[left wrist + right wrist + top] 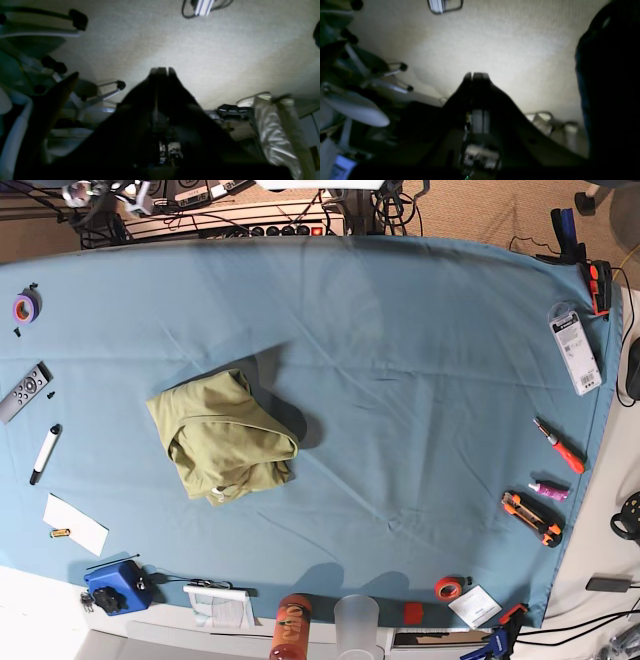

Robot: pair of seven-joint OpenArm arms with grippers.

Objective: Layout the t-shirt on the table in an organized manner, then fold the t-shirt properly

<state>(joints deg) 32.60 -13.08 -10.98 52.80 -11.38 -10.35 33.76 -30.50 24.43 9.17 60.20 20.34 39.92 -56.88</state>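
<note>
The olive-green t-shirt (225,437) lies crumpled in a heap on the left middle of the teal-blue table (420,380). Neither arm shows in the base view. In the left wrist view my left gripper (161,70) is a dark shape with its fingers pressed together, empty, and pointed at beige carpet. In the right wrist view my right gripper (476,75) is likewise shut and empty over carpet. The t-shirt and table are out of both wrist views.
Clutter lines the table edges: a remote (22,392), a marker (45,453) and white paper (76,523) at the left, a blue box (112,585), a bottle (291,628) and a cup (357,620) at the front, a screwdriver (560,446) and a knife (531,518) at the right. Chair legs (100,96) show by the carpet.
</note>
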